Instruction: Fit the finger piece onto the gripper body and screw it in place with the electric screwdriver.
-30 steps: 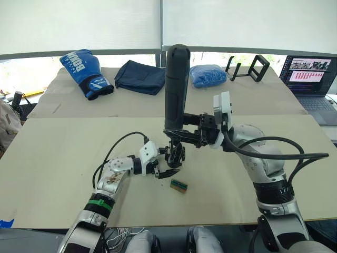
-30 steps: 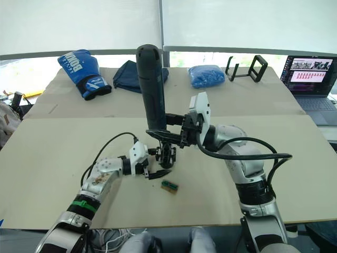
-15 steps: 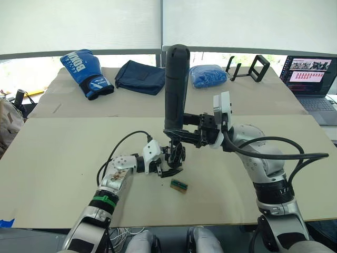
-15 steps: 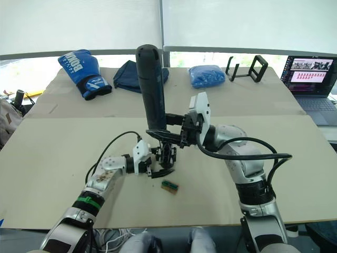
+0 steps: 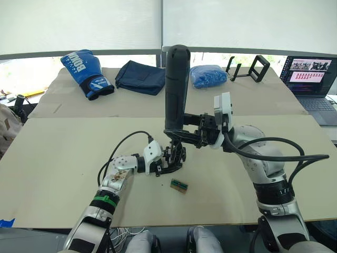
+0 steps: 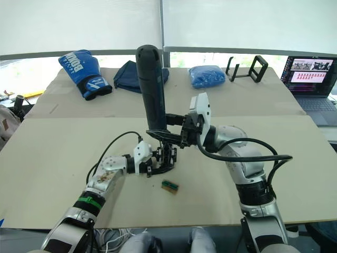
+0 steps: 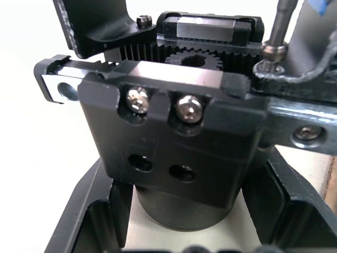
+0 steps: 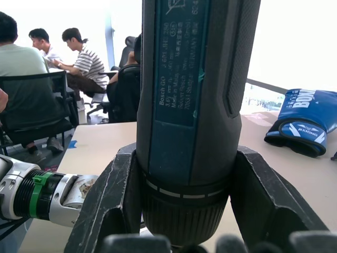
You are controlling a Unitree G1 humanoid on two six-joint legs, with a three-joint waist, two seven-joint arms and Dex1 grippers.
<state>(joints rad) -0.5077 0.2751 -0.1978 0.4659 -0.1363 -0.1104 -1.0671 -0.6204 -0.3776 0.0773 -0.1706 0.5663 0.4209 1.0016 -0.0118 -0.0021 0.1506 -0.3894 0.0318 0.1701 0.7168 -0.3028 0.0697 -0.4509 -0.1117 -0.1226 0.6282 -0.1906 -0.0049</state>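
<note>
Head view: mid-bench, right gripper [image 5: 184, 134] clamps the upright electric screwdriver [image 5: 176, 87] over the gripper body [image 5: 174, 156]. Left wrist view: left gripper [image 7: 179, 211] hugs the body; the bit [image 7: 277, 26] could slip off its screw.

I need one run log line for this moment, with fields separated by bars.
right hand: shut on electric screwdriver, upright, bit down | left hand: shut on gripper body | screwdriver bit at screw on the body

bare table [image 5: 63, 158] lies all round the gripper body [image 5: 174, 156], save a small block [image 5: 179, 185] just beside.
</note>
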